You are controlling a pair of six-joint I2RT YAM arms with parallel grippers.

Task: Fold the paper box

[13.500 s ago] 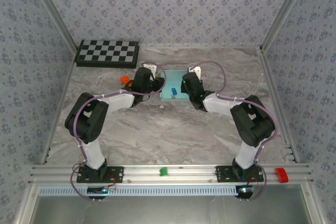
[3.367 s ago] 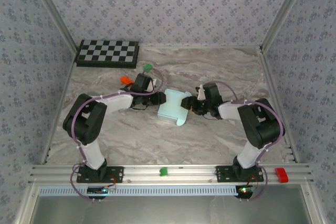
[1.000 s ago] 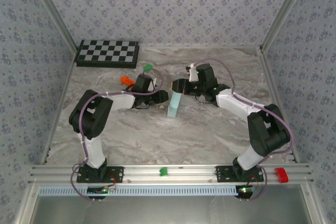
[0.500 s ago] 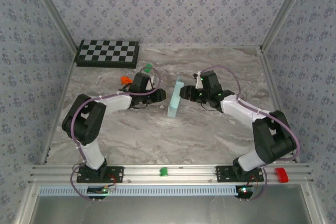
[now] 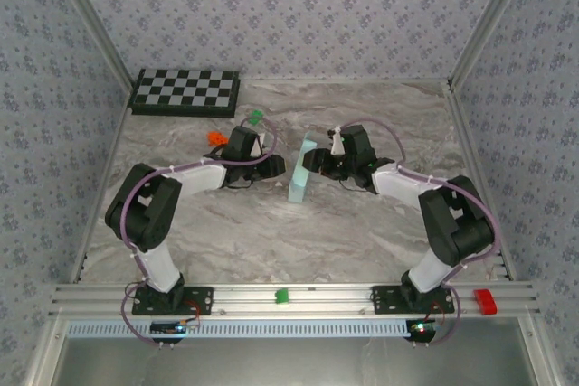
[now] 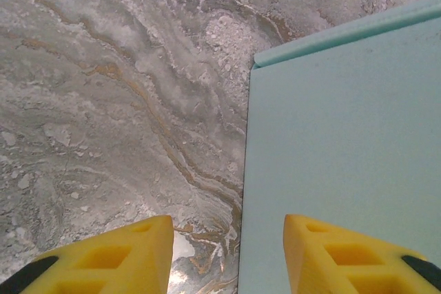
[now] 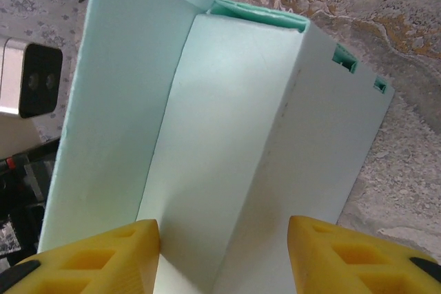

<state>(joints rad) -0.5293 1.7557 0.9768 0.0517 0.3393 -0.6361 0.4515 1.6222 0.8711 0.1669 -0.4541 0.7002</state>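
Marble desk (image 5: pixel 362 223). The paper box (image 5: pixel 299 172) is mid-desk, standing on edge, long axis 12-to-6, one flap folded out. Left jaws at its 9 o'clock, half open, fingers (image 6: pixel 344 259) at the panel edge. Right jaws at 3 o'clock, half open, facing the fold. They're probably touching it, can't confirm. The right arm is nearer.

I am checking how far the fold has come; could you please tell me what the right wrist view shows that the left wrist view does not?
Right wrist view: the paper box as a folded form, with a corner crease, a flap raised on its left, small slots at the far end, and part of the left arm beside it. Left wrist view: one flat panel with a straight edge against the marble table. Both: the aqua card, the marble and a pair of yellow fingertips apart.
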